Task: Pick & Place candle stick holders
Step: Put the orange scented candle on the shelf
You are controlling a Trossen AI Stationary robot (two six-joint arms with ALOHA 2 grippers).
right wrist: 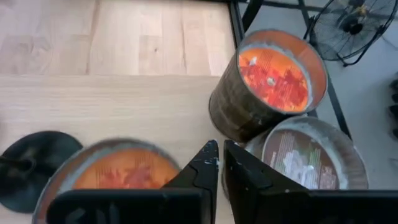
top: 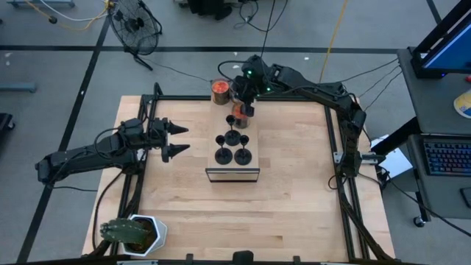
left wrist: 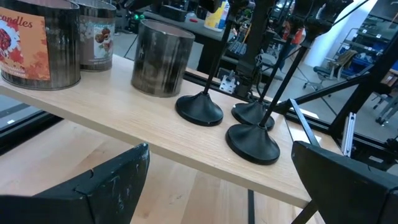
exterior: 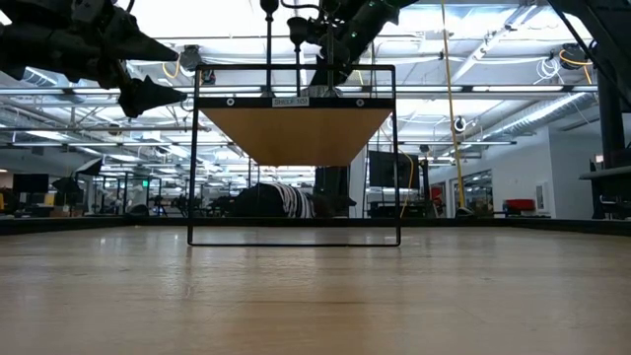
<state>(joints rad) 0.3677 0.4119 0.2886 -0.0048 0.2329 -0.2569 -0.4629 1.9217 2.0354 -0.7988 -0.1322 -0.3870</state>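
Several black candle stick holders [top: 234, 147] stand on their round bases on a raised wooden shelf [top: 232, 174] in the middle of the table. In the left wrist view three bases [left wrist: 252, 143] show on the shelf top. My right gripper [right wrist: 221, 163] hovers above the shelf's far end, over the jars. Its fingers are shut with nothing between them, and one candle jar [right wrist: 31, 165] lies just beside it. My left gripper [top: 178, 140] waits open, left of the shelf and level with it.
Two candle jars with orange contents [right wrist: 277, 81] [right wrist: 118, 174] and a round silvery jar [right wrist: 305, 155] crowd the shelf's far end, under the right gripper. A potted plant [top: 132, 234] sits at the table's near left corner. Bare table lies in front of the shelf.
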